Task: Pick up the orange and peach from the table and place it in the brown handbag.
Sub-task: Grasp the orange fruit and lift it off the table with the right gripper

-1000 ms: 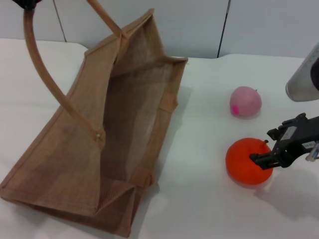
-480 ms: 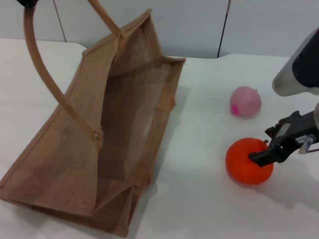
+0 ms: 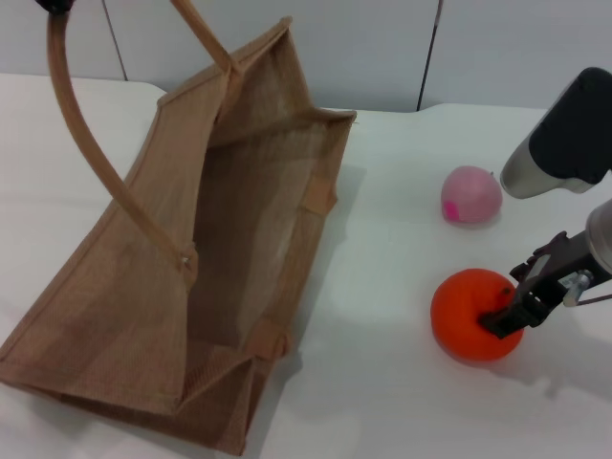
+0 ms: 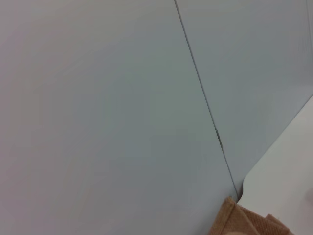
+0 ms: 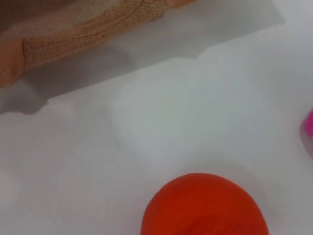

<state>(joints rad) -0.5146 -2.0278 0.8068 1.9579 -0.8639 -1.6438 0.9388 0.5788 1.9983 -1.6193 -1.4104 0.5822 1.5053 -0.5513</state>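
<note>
The orange [image 3: 469,311] lies on the white table [image 3: 402,402] at the right; the right wrist view shows it close below the camera [image 5: 205,208]. My right gripper [image 3: 507,298] is open at the orange's right side, one dark finger [image 3: 499,319] lying against it. The peach [image 3: 470,195] lies behind the orange, apart from it, and shows as a sliver in the right wrist view [image 5: 309,131]. The brown handbag [image 3: 143,287] stands at the left, mouth open toward the fruit. One handle [image 3: 81,143] rises to my left gripper [image 3: 53,5] at the top left corner.
A grey panelled wall [image 3: 382,48] runs behind the table. The bag's edge shows in the right wrist view [image 5: 73,29] and a corner of it in the left wrist view [image 4: 249,220]. White table surface lies between the bag and the fruit.
My right arm has moved down at the orange, and the gripper has tilted down onto its right side. The orange, peach and bag have hardly moved.
</note>
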